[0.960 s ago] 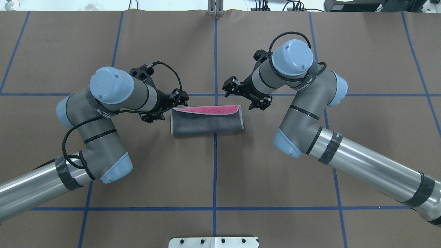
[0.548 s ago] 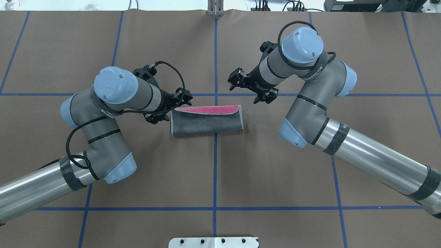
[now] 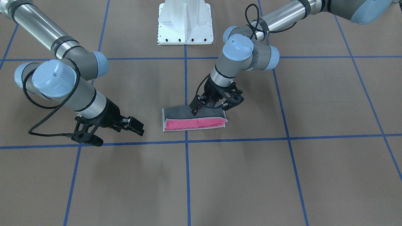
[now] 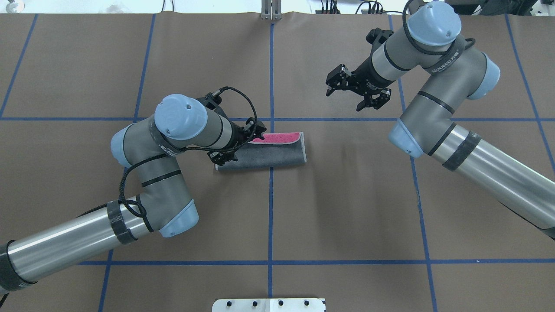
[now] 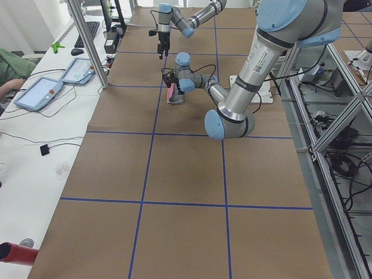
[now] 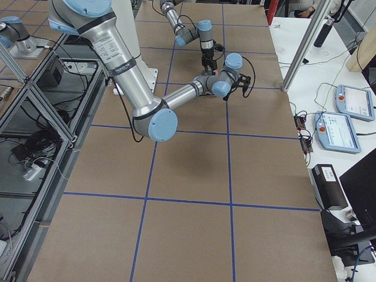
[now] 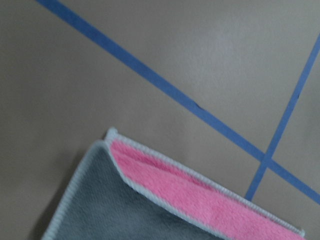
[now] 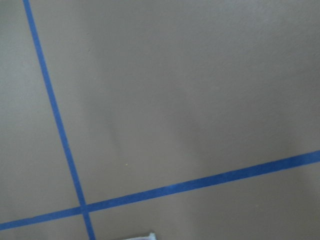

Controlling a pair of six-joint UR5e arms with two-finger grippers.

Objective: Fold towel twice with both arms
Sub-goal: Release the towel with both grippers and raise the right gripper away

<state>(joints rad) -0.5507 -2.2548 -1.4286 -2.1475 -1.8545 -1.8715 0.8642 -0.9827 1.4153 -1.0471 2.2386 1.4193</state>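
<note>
Towel (image 4: pixel 277 152): soft, light, limp.
Hold: I'd pinch short-end corners.
My left gripper (image 4: pixel 237 143): spread over one end.
Right gripper (image 4: pixel 356 92): spread, empty.

Find the towel (image 4: pixel 277 155) at centre, folded into a long band, dark grey up, pink strip along the far edge. See left arm (image 4: pixel 182 119) over its left end, right arm (image 4: pixel 433 30) well apart, far right.

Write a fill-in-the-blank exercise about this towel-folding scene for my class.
The towel shows grey outside and a strip of ____ along one edge.
The left gripper hangs over the ____.
The right gripper, away from it, has its jaws ____.
The table's grid lines are ____.
Missing: pink; towel; open; blue.
</note>
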